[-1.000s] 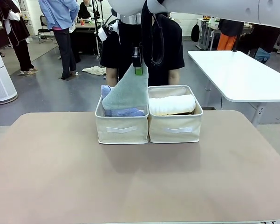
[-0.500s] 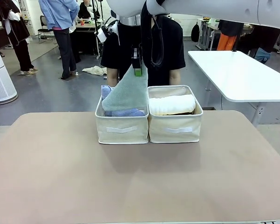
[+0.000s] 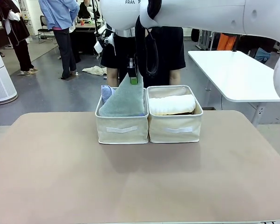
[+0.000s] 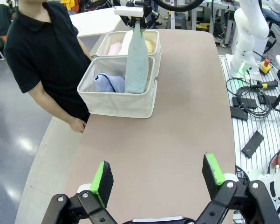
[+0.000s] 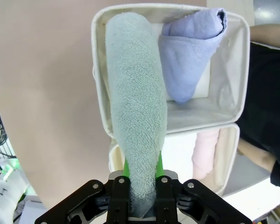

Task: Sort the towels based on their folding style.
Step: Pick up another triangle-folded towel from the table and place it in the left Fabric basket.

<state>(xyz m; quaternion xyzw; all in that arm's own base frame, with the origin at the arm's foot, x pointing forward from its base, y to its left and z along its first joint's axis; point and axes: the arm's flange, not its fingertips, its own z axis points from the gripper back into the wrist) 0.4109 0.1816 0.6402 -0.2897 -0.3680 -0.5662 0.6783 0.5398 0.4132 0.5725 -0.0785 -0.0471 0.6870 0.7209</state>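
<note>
In the front view's upper centre, the right gripper (image 3: 131, 77) hangs above two cream fabric bins standing side by side on the tan table (image 3: 140, 177). Its fingers are pressed together on the top corner of a grey-green terry towel hanging in a smooth triangle, which drapes down into the left cream bin (image 3: 121, 128). Behind that towel, at the bin's far left, a lavender-blue folded cloth towel (image 3: 105, 93) peeks out. The right cream bin (image 3: 175, 127) holds a white rolled towel (image 3: 172, 104) lying across it.

The right wrist view looks straight down the pinched grey-green towel (image 5: 137, 116), with the lavender-blue towel (image 5: 191, 51) to its right in the same bin and a pink rolled towel (image 5: 205, 154) in the neighbouring bin, lower right.

In the left wrist view, the left gripper (image 4: 158, 179) at the bottom edge has its green-padded fingers spread wide over bare tabletop, well apart from the bins at upper centre. A person in a black shirt (image 4: 44, 51) stands at upper left.
</note>
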